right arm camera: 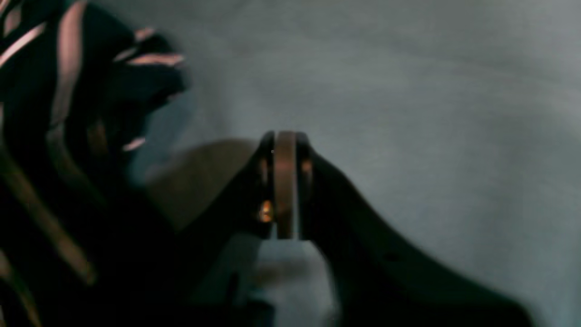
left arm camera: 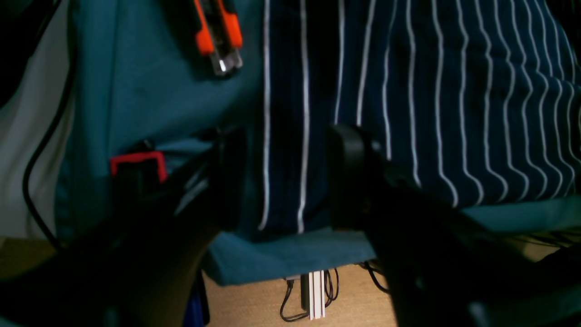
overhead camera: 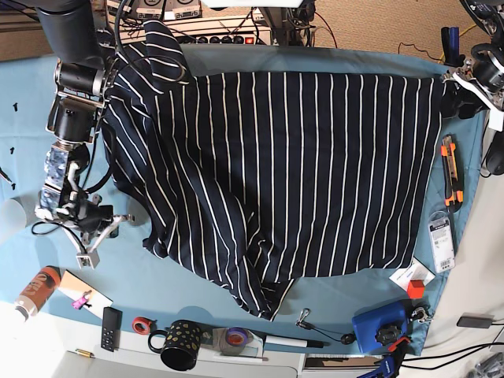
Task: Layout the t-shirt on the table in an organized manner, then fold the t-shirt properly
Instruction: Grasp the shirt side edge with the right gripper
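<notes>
Left pincer [left arm camera: 283,177] apart over t-shirt [overhead camera: 276,165] corner, 2 o'clock; right pincer [right arm camera: 285,186] together, empty, 8 o'clock. Spread on bench [overhead camera: 236,303]; hem bunched, folding pending.

Right wrist view blurred throughout: t-shirt [right arm camera: 68,136] a dark smear with streaked stripes, cut off at left edge. Right gripper [right arm camera: 286,186] soft-edged; nothing sits between its closed tips. Left wrist view: left gripper [left arm camera: 286,177] underexposed, nearly black. Base view: shirt's far-left sleeve partly hidden behind the arm.
</notes>
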